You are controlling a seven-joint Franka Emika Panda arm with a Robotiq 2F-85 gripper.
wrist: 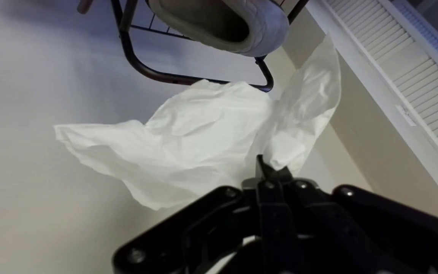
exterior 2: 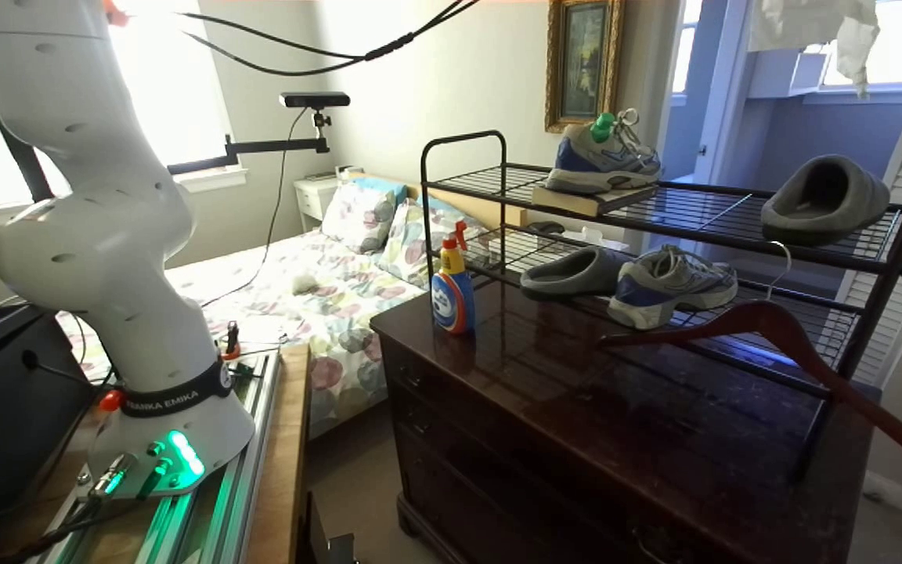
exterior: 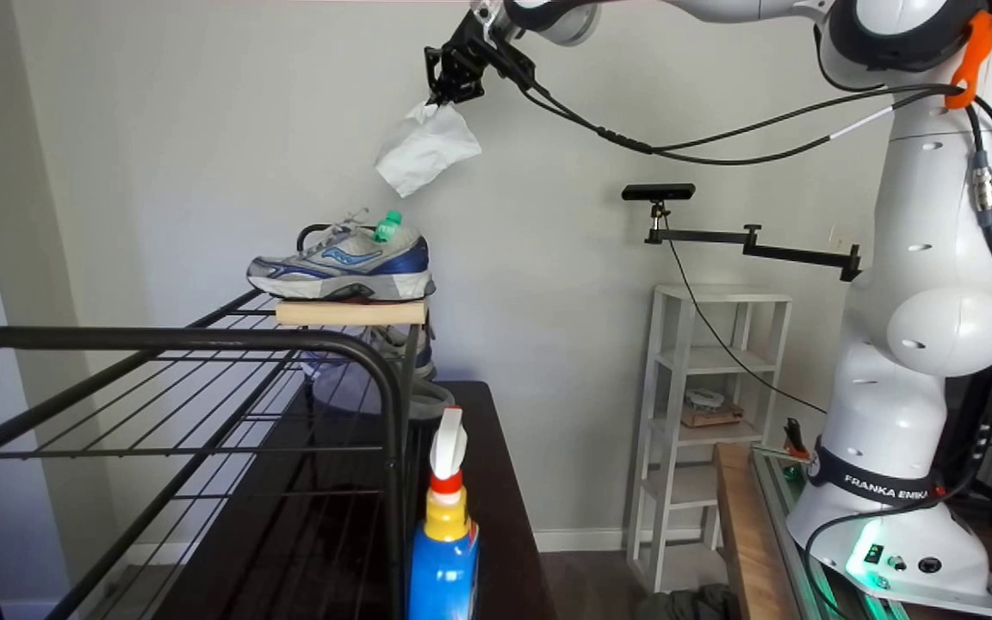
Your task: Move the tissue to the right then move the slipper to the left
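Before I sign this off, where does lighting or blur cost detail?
In an exterior view, a window is blown out and the dresser top shows reflections; in the wrist view, the gripper is nearly black and blurred toward the camera, while the tissue shows creases.

In an exterior view, find tissue [exterior 2: 820, 27] hanging at upper right, cut off above, grey-blue sneaker [exterior 2: 590, 163] on a pale-edged block [exterior 2: 576, 201] atop the metal rack [exterior 2: 701, 231], grey slipper [exterior 2: 835, 213] on top at its right end, spray bottle [exterior 2: 453, 298] upright on the dresser [exterior 2: 545, 364].
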